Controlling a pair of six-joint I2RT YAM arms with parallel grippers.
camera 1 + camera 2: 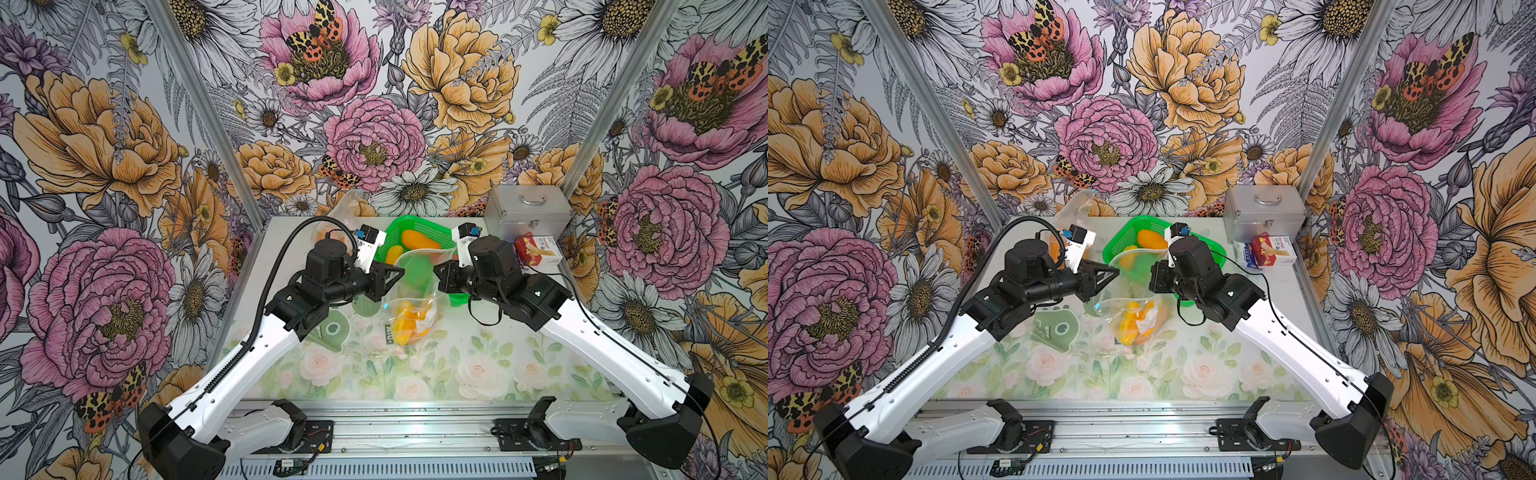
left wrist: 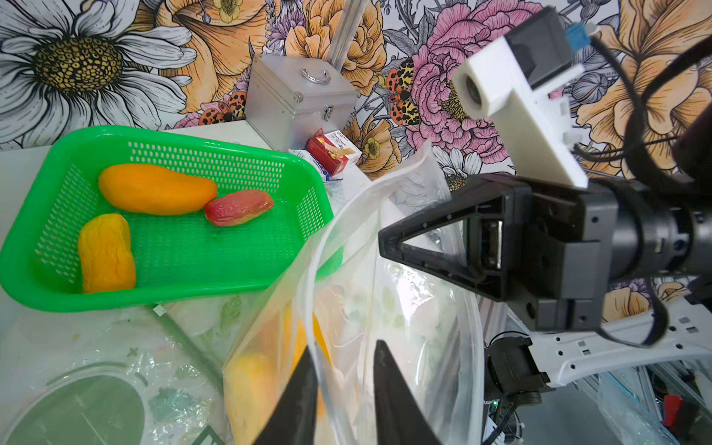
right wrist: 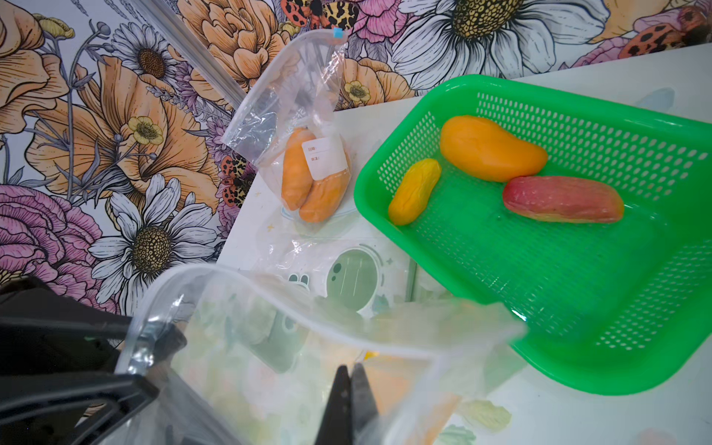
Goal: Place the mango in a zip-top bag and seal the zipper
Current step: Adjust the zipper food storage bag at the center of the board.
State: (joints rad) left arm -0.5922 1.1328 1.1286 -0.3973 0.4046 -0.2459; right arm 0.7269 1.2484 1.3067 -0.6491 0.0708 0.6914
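floral table, mangoes inside open zip-top bag

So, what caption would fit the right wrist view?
Right gripper pinches the open zip-top bag beside a green basket of three fruits.

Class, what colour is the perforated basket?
The basket is bright green, clearest in the left wrist view.

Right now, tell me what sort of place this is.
Probably a robot training cell, not a kitchen: floral-printed wall panels on aluminium posts, two arms mounted on a base rail, and staged props, a green basket of mangoes beside a zip-top bag.
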